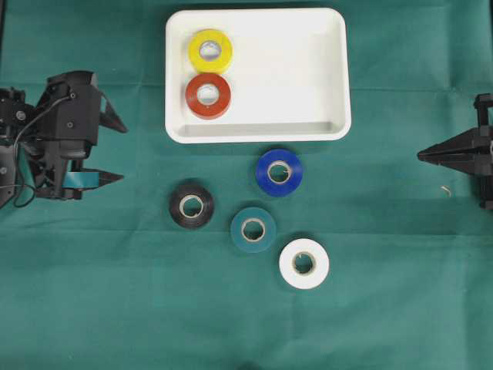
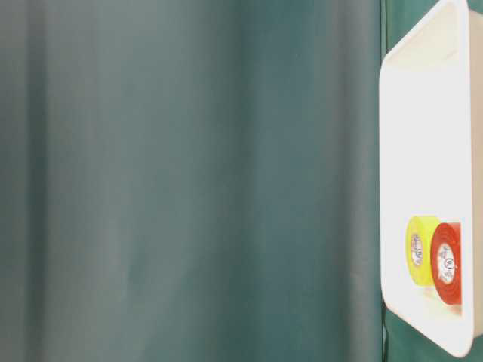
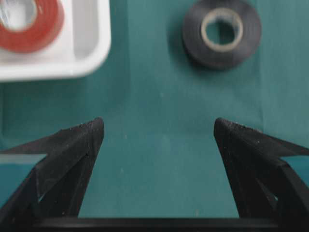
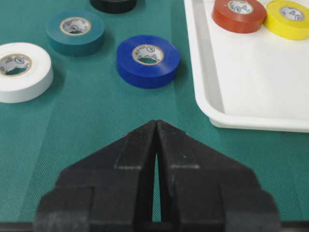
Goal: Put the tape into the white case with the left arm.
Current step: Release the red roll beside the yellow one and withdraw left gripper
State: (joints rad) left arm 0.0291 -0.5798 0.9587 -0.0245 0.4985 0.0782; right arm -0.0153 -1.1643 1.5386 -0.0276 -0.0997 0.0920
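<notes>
Overhead view is showing the white case (image 1: 331, 69) at top centre, holding a yellow roll (image 1: 210, 51) and a red roll (image 1: 208, 95) along its left side. Black (image 1: 191, 206), teal (image 1: 253, 230), blue (image 1: 279, 172) and white (image 1: 303, 264) rolls are lying on the green cloth (image 1: 115, 308) below it. The left gripper (image 1: 115, 146) is sitting at the left edge, spread wide and empty, while the right gripper (image 1: 422, 155) is resting pinched together at the right edge.

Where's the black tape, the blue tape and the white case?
black tape (image 1: 191, 206), overhead view, its paper core.
blue tape (image 1: 279, 172), overhead view, its top face.
white case (image 1: 293, 69), overhead view, bare floor.
</notes>
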